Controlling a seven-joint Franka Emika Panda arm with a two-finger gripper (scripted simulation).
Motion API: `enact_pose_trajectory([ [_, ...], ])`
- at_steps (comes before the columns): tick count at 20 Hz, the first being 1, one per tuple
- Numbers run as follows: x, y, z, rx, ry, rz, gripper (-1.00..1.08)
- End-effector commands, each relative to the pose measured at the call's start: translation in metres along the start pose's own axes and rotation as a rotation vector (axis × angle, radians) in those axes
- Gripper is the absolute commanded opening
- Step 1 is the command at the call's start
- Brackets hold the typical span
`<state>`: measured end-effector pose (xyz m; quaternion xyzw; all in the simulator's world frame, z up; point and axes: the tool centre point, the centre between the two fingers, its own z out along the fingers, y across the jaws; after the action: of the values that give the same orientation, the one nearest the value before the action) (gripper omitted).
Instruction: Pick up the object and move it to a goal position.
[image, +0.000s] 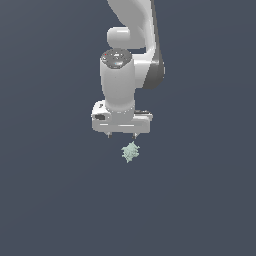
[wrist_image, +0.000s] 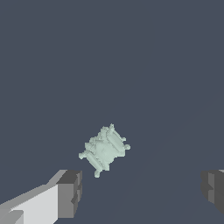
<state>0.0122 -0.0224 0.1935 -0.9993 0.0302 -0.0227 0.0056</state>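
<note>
Your object (image: 130, 152), that spiky mint lump, sits just below centre of the exterior frame on the tabletop (image: 50, 200), its long axis running diagonally in the wrist view. The hand (image: 121, 135) hangs just above it, fingers spread wide and holding nothing, the lump nearer one finger (wrist_image: 70, 193) than the other.

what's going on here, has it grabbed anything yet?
Not yet. A single Panda arm in simulation is going after a small mint-green spiky object lying on a plain dark surface. The gripper is open and holds nothing. In the wrist view the object lies beyond the two finger pads, not between them, and nothing touches it. In the exterior view the gripper sits just above the object in the picture, slightly to that view's left of it. No goal marker is visible.
</note>
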Motion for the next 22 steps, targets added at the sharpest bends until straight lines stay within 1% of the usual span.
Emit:
enact_pose_trajectory([
  [1,0.0,0.0,0.0,0.0,0.0,0.0,1.0],
  [4,-0.002,-0.003,0.002,-0.002,-0.008,-0.013,1.0],
  [8,-0.009,-0.013,0.008,-0.008,-0.034,-0.057,1.0],
  [11,-0.01,-0.015,0.009,-0.009,-0.039,-0.069,1.0],
  [17,-0.01,-0.015,0.011,-0.008,-0.037,-0.044,1.0],
  [22,-0.01,-0.016,0.016,-0.008,-0.039,0.013,1.0],
])
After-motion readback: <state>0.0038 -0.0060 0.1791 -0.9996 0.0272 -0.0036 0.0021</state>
